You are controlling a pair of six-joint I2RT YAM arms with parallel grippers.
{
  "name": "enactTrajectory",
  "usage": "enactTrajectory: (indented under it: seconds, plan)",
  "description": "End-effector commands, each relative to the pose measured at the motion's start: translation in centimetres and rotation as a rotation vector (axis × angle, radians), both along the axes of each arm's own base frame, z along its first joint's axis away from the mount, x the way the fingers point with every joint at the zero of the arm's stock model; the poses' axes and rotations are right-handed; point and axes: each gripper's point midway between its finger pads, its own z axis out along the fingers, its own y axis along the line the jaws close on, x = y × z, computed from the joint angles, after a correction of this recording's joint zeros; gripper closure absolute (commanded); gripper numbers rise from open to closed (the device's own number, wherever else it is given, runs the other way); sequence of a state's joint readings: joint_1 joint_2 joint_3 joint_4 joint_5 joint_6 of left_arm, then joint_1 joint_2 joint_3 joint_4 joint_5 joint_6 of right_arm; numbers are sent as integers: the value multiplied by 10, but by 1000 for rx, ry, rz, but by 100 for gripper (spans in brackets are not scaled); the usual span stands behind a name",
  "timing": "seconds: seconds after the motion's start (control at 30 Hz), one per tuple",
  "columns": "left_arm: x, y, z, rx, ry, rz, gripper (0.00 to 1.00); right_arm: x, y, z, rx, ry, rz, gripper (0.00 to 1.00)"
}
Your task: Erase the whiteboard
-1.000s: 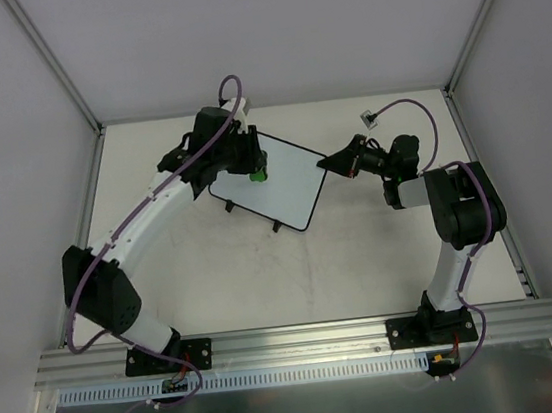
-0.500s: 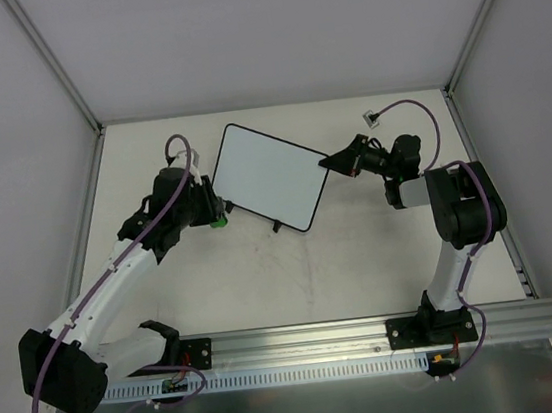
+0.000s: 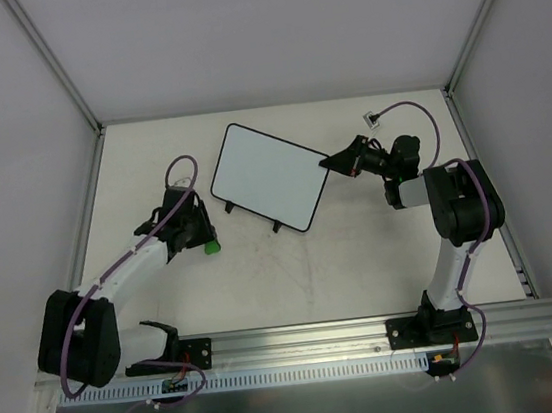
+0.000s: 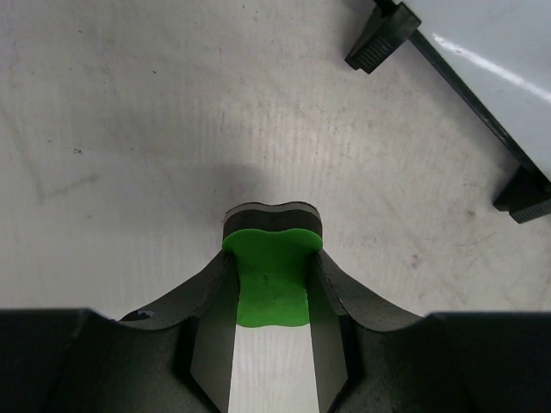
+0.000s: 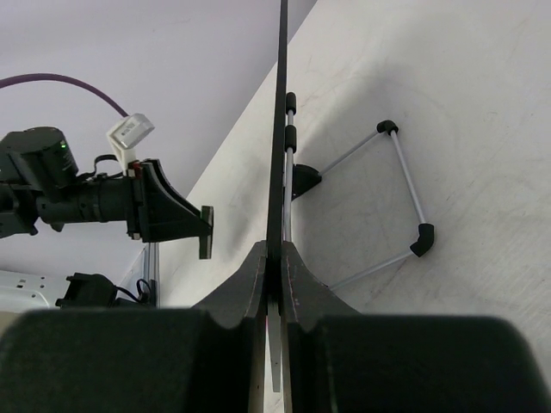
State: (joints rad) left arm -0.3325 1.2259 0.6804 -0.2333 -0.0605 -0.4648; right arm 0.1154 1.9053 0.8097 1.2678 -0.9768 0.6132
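Observation:
The whiteboard sits tilted in the middle of the table, its white face blank in the top view. My right gripper is shut on its right edge. In the right wrist view that edge runs thin and dark between my fingers. My left gripper is low over the table, left of and nearer than the board, and shut on a small green eraser. In the left wrist view the eraser is squeezed between the fingers. The board's corner and two black feet show at the upper right.
A white camera on a purple cable is mounted on the right arm, above the gripper. The board's wire stand rests on the table behind it. Metal frame rails and grey walls bound the table on three sides.
My left arm has swung off the board with the eraser, left and toward the near side, down to the table. The right gripper and the board have stayed put.

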Motion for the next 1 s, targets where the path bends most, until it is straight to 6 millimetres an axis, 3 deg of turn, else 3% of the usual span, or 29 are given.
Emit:
enactTrajectory:
  seconds: [0.0,0.17,0.3,0.4,0.57,0.67,0.97]
  plan:
    - [23,-9,-6,-17,6,-8,100,5,1,52,46,-277,9,99]
    - [43,-10,-12,-11,35,9,100,5,1,53,47,-278,8,100]
    - [50,-11,-14,-11,44,11,92,6,0,54,46,-280,8,99]
    - [53,-11,-13,-7,39,15,76,6,0,54,46,-281,7,98]
    - [51,-8,-6,-6,15,24,32,7,-1,53,47,-278,2,94]
    - [51,-7,2,-9,-11,30,20,8,-1,53,46,-277,2,93]
    - [48,-8,18,-31,-52,20,16,8,-1,53,45,-281,0,85]
